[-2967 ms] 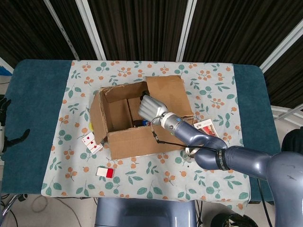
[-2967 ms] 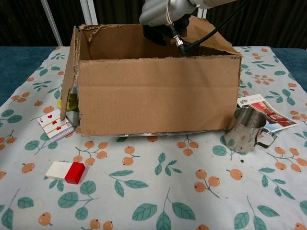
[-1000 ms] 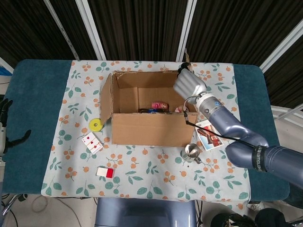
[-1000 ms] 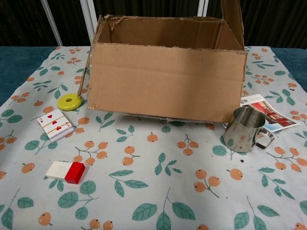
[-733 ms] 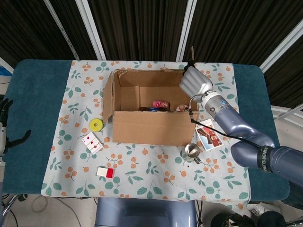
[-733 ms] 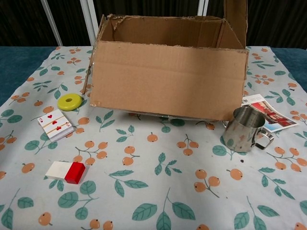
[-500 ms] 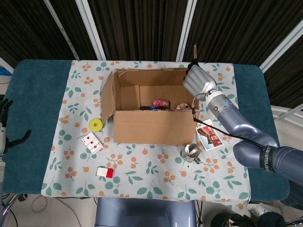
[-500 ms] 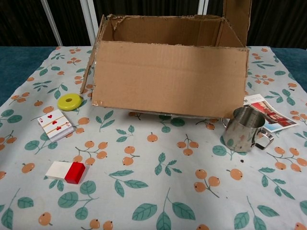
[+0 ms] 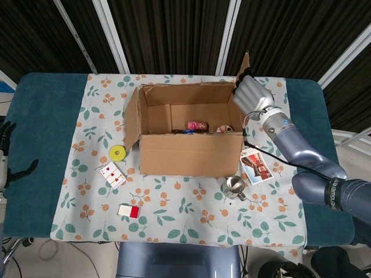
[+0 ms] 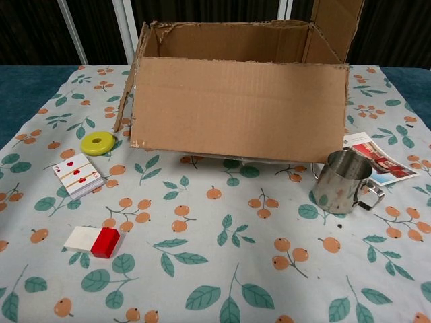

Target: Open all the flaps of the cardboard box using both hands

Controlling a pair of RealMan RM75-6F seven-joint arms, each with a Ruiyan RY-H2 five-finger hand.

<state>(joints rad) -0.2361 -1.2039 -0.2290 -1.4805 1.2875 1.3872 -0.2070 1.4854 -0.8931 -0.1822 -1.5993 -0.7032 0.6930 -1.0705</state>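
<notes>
The cardboard box (image 9: 191, 152) stands in the middle of the table with its top uncovered; small items, one pink (image 9: 198, 125), lie inside. Its right flap (image 9: 244, 62) stands up and leans outward, seen also in the chest view as the right flap (image 10: 335, 27). My right hand (image 9: 254, 95) grips that flap near its top, dark fingers on the inner side. The left flap (image 9: 131, 119) hangs out to the side. My left hand (image 9: 6, 134) shows only as dark, spread fingers at the far left edge, off the table and holding nothing.
A steel cup (image 10: 343, 182) and a printed card (image 10: 377, 156) sit right of the box. A yellow ring (image 10: 98, 142), playing cards (image 10: 79, 175) and a red-and-white block (image 10: 92, 241) lie at the front left. Teal table edges flank the patterned cloth (image 9: 191, 226).
My right hand has swung the right flap from over the box up and outward to the right. The box has turned square to me and shifted a little. The left hand has not moved.
</notes>
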